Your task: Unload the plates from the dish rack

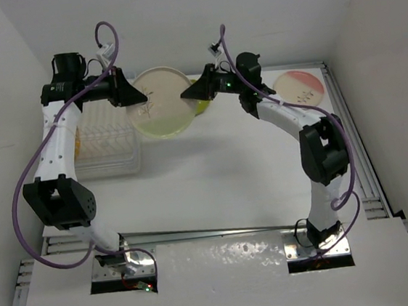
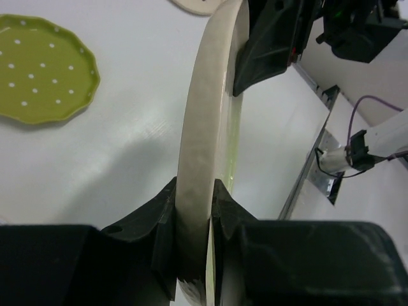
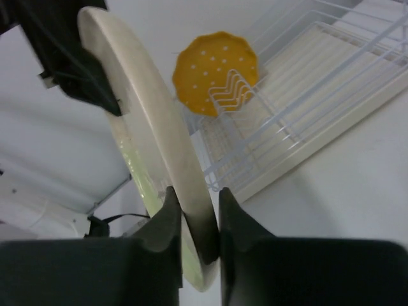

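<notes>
The cream plate (image 1: 161,103) hangs in the air at the far side of the bench (image 1: 228,172), at about 12 o'clock in the top view. It stands on its edge. The left tool (image 1: 142,97) pinches its rim at 9 o'clock, jaws tight on it. The right tool (image 1: 185,94) sits on the rim at 3 o'clock, its jaws narrow and pressed on both faces of the plate, so it looks like it is holding too.

This looks like a pass from one arm to the other. To do it well, the left tool should let go only when the right one has a firm hold. It should open wide and back away straight toward 9 o'clock, so it does not tug the plate. Then the right arm can tip the plate flat and set it down softly.

The green plate (image 2: 44,67) lies flat on the bench just under the cream plate, so that spot is taken. The pink plate (image 1: 299,88) lies flat at 2 o'clock. The bare bench between them looks like the best landing spot. The dish rack (image 3: 331,108) sits at 9 o'clock, and the orange plate (image 3: 213,67) stands in it, yet to be taken out.
</notes>
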You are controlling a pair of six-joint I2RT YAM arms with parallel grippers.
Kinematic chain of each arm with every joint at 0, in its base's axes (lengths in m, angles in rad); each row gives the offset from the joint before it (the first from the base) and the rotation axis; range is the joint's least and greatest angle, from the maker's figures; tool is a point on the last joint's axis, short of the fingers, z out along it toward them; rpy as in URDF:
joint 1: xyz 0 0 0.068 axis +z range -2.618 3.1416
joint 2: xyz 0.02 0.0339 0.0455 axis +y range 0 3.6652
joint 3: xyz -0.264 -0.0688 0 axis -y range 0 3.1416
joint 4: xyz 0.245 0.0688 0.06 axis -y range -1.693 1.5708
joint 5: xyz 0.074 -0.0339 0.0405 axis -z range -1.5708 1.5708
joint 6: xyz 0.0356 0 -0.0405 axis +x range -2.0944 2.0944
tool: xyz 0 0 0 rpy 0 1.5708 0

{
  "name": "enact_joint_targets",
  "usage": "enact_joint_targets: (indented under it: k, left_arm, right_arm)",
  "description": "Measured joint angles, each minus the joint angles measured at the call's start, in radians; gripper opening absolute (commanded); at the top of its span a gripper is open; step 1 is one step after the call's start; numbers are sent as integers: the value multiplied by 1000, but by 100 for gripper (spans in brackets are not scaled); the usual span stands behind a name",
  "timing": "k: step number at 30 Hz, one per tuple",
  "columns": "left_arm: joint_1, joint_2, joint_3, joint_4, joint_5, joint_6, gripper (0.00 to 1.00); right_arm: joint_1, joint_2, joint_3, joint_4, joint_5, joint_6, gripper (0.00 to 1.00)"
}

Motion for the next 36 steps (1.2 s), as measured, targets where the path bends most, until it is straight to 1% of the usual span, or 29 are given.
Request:
enact_joint_targets:
  k: [1,2,4,5,6,7,8,11,12,15,20,25,29,32,36]
  left_arm:
    - [6,0,-9,5,15,-11,0]
    - [10,0,-13,5,26,-25,0]
    - [14,0,-16,7,32,-51,29]
    - [12,0,-18,23,0,-60,47]
    - [9,0,-18,43,-28,-60,55]
    - [6,0,-22,63,-65,-73,65]
    - [4,0,-24,76,-105,-85,79]
    - [-2,0,-24,121,-267,-124,97]
    - [-2,0,-24,129,-325,-134,100]
    - [-3,0,-24,145,-472,-152,100]
    - [-2,0,-27,157,-601,-169,100]
    - [-3,-1,-71,159,-684,-160,100]
    - [-1,-1,-91,140,-728,-134,100]
    - [2,-3,-92,135,-747,-117,100]
    - [8,-3,-92,133,-760,-102,100]
  right_arm:
    - [-5,3,-13,41,-34,15,0]
    - [-8,3,-28,77,-62,23,0]
    - [-10,3,-48,133,-81,39,0]
    - [-11,1,-62,158,-85,54,0]
    - [-9,-5,-76,165,-81,68,0]
    - [-5,-11,-93,174,-63,76,0]
    - [-3,-16,-111,172,-45,81,0]
    - [-4,-18,-167,156,8,128,0]
    - [-12,-18,-191,156,27,154,0]
    - [-63,-18,-270,175,84,259,0]
    - [-211,-18,-381,232,190,397,0]
    - [-432,-18,-501,303,396,518,0]
    - [-570,4,-528,298,590,550,0]
    - [-608,51,-514,306,721,566,0]
    - [-607,112,-497,306,832,573,0]
